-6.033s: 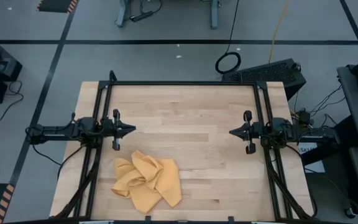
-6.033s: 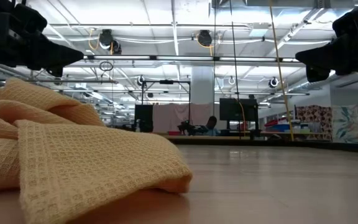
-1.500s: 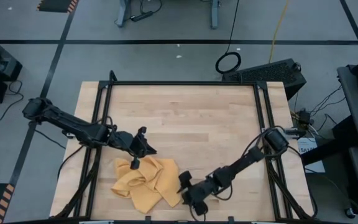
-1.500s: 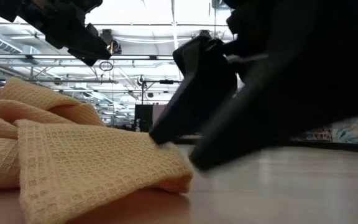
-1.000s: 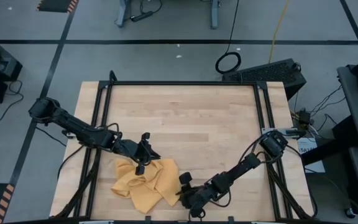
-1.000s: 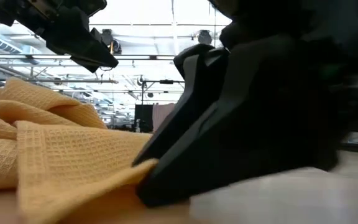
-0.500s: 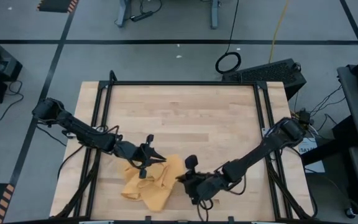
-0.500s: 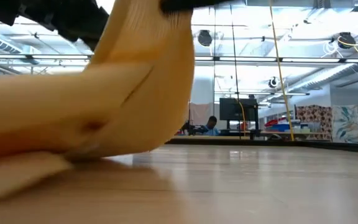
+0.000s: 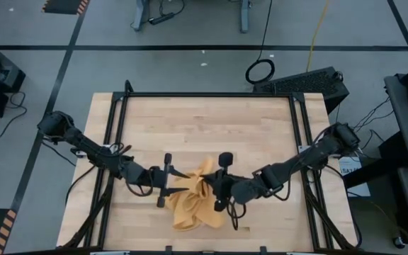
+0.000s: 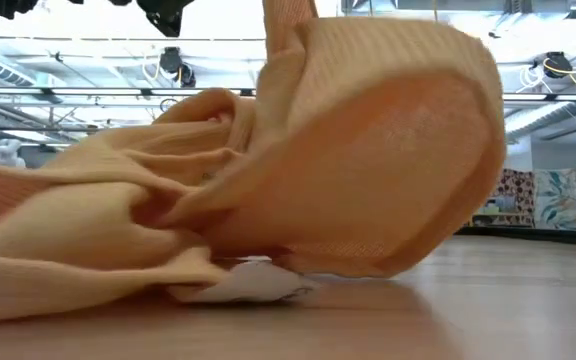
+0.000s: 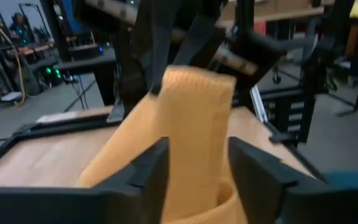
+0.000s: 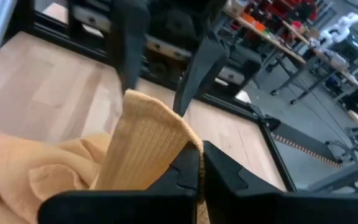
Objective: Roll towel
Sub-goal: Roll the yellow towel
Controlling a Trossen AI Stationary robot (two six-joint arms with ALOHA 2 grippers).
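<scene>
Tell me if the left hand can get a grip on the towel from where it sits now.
Probably yes. The left hand is open with a raised fold of the towel standing between its fingers, nothing in between. The right hand is shut on the towel close by, so the two hands are crowded.

Wooden table [image 9: 211, 127], light planks, black frame along edges. Yellow towel [image 9: 193, 202] lies bunched on table surface, between left gripper [image 9: 174, 182] and right gripper [image 9: 211, 188]; one fold raised off wood. White scrap [image 10: 246, 284] under towel.
</scene>
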